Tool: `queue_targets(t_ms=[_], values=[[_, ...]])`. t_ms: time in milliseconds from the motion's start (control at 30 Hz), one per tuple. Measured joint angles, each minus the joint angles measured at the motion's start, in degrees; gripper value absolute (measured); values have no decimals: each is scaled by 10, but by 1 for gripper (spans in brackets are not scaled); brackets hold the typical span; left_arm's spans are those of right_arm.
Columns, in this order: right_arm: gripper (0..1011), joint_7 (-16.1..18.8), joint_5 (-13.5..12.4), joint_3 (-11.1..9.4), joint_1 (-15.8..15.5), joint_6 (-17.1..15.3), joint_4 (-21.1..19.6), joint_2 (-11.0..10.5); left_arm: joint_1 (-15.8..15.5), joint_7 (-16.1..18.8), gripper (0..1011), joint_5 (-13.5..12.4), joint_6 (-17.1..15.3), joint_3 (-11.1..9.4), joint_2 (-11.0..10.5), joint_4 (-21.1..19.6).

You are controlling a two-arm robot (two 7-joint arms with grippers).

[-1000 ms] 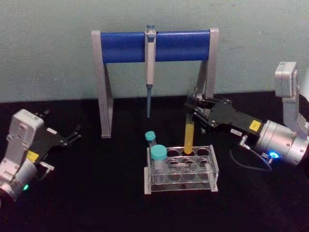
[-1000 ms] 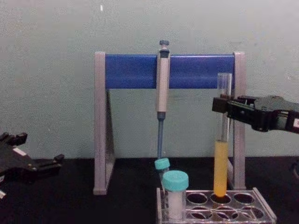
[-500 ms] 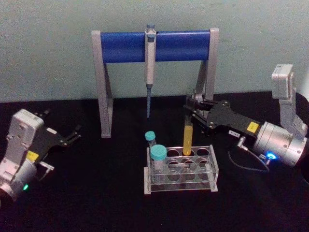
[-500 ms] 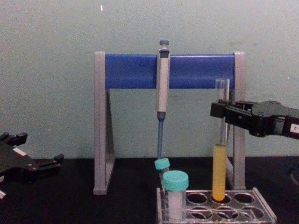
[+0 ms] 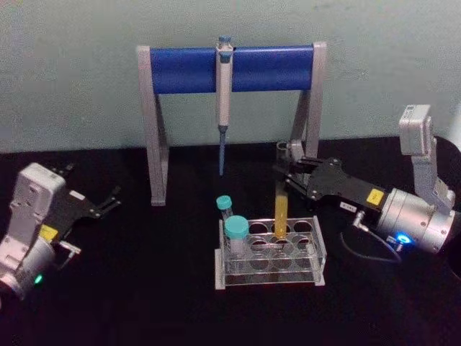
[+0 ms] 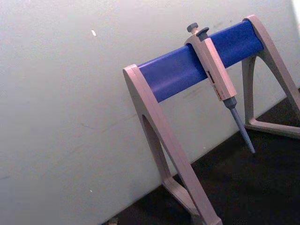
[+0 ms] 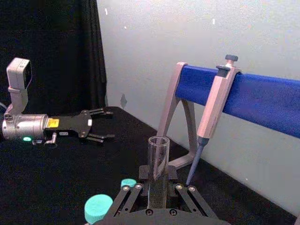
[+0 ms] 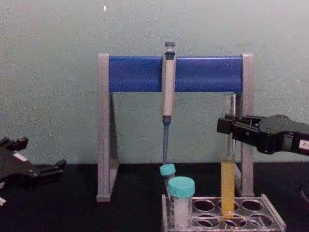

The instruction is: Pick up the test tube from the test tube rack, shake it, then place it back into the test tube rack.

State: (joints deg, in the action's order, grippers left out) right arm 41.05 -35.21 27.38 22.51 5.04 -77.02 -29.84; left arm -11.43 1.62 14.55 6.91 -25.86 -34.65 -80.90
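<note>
On the black table [image 5: 144,303], the left gripper [image 5: 108,202] is lying parked at the left side. Its jaws are hanging spread with nothing between them, and it is sitting well apart from the work, which is leaving the middle free for the other arm.

A little nearer the robot than that gripper's fingers, the test tube rack [image 5: 288,272] is standing square to the robot. Two teal-capped tubes [image 5: 235,229] are occupying its left end, so the holes to their right are lying open.

In the back row the test tube [image 5: 281,209] is being lowered upright into a hole, its yellow liquid sitting in the lower part and its bare glass rising clear of the rack. The right gripper [image 5: 283,173] is reaching in from the right with its jaws clenched on that bare glass above the liquid. Holding it high is probably keeping the fingers clear of the rack and the capped tubes, and is keeping the tube plumb over its hole. In the chest view the tube's bottom is looking only just inside the top of the rack, still on its way down.

Behind, the pipette stand [image 5: 180,70] is straddling the back of the table, with the pipette [image 5: 224,94] hanging from its blue bar, near the tube's open mouth but apart from it.
</note>
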Motion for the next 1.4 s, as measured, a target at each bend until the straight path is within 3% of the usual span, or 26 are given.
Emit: queue_targets(t_ms=[1400], values=[[233,14,14,13,6,-6,41,10,0,0,1001,0,0,0,0,0]])
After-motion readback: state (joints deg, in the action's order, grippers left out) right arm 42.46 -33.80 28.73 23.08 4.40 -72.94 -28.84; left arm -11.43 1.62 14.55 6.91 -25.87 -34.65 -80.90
